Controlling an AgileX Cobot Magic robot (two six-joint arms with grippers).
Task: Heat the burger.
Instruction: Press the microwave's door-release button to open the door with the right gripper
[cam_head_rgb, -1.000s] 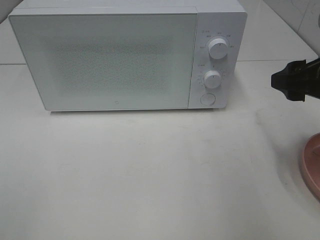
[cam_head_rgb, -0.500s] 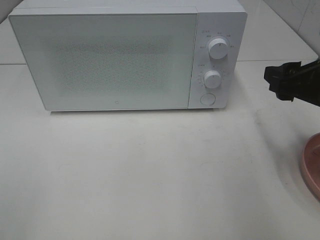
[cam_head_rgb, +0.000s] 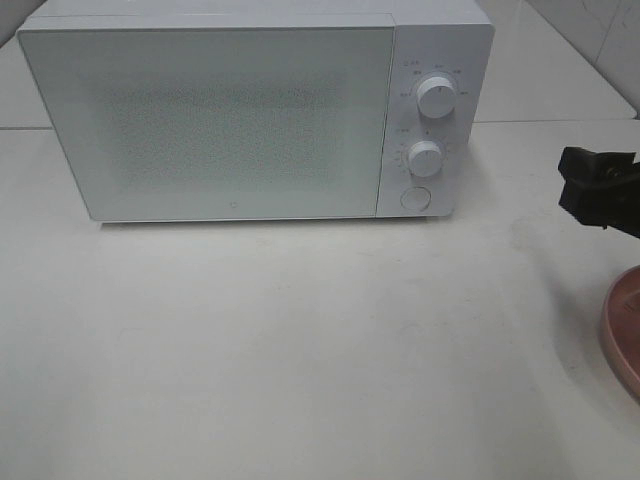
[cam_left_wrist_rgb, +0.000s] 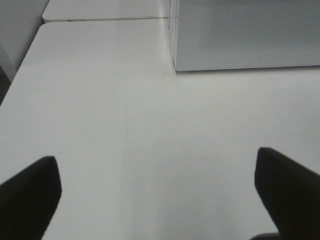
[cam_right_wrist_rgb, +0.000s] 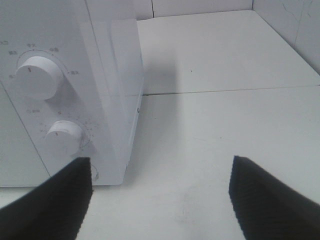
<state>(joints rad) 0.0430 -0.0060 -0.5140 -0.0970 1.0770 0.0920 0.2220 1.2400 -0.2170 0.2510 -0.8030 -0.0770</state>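
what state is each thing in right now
white box-shaped microwave oven, door shut
upper round white dial, setting too small to read
lower round white dial, setting too small to read
round pink plate, flat on the white table, mostly cut off by the frame, visible part bare
left gripper, open, nothing between its fingers
right gripper, open, nothing between its fingers

Pink plate (cam_head_rgb: 622, 345): cut off by the right edge of the high view; only a curved rim showed.
Right pincer (cam_head_rgb: 575, 182): its arm ran off the right edge.
Microwave (cam_head_rgb: 440, 30): inside hidden behind the speckled door (cam_head_rgb: 205, 120).
Dial labels (cam_head_rgb: 437, 67): too small to read.
Left pincer (cam_left_wrist_rgb: 160, 195): only dark tips showed, in the lower corners.
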